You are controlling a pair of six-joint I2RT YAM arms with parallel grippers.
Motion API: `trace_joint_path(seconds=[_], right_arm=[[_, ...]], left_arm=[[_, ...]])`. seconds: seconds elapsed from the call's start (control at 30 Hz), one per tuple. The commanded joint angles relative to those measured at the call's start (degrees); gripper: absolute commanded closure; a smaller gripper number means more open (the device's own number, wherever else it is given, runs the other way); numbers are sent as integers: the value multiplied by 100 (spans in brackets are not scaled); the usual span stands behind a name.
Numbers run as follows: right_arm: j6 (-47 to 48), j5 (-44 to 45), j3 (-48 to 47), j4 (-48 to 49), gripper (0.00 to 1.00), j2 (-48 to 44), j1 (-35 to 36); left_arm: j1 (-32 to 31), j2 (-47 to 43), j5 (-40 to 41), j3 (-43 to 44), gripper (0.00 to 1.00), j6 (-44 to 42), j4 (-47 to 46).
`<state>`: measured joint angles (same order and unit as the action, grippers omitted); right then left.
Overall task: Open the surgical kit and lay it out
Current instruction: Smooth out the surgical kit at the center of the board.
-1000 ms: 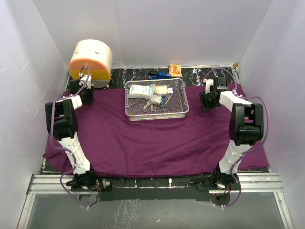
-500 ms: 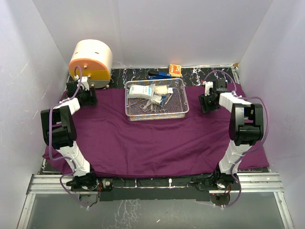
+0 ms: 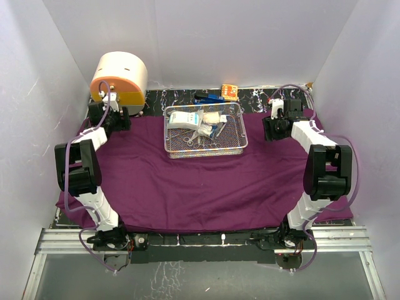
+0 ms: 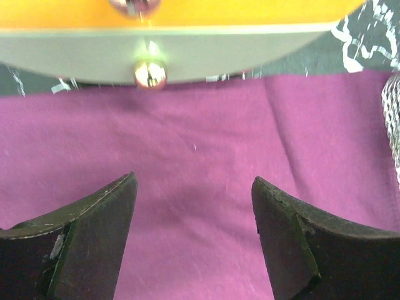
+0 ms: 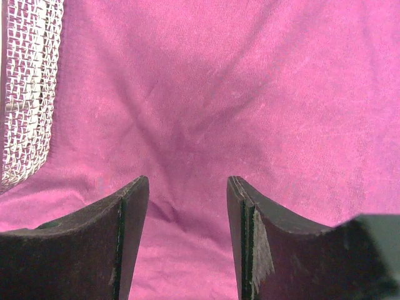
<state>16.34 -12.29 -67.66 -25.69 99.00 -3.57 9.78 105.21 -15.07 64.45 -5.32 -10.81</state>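
Marbled table (image 3: 251, 99) carries purple cloth (image 3: 200, 181), drum (image 3: 120, 78), orange box (image 3: 229, 91).

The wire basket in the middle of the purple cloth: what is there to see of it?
The wire-mesh tray is a shallow rectangle of shiny silver mesh with low walls and a thicker rim. It sits flat on the purple cloth, toward the far side of the table. Inside, jumbled together, lie a white packet, pale gauze and small steel instruments. Nothing else touches it.

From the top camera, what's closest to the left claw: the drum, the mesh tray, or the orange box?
1. Cream-and-orange drum, just behind the left gripper.
2. Wire-mesh tray, to its right.
3. Orange box, back edge, farther right.
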Motion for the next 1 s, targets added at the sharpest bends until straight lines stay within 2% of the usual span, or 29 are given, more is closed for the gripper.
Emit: trace_joint_path(seconds=[0.0, 0.23, 0.5, 0.97], right_arm=[[-52, -116, 28, 109, 48, -190, 9], [-63, -141, 78, 155, 48, -105, 13], [-45, -106, 91, 147, 48, -113, 14], [-21, -80, 86, 136, 48, -53, 13]], left_arm=[[15, 42, -257, 472, 27, -148, -859], [17, 655, -276, 898, 27, -158, -1514], [12, 1257, -233, 1435, 27, -49, -1726], [-87, 1847, -255, 2129, 27, -46, -1421]])
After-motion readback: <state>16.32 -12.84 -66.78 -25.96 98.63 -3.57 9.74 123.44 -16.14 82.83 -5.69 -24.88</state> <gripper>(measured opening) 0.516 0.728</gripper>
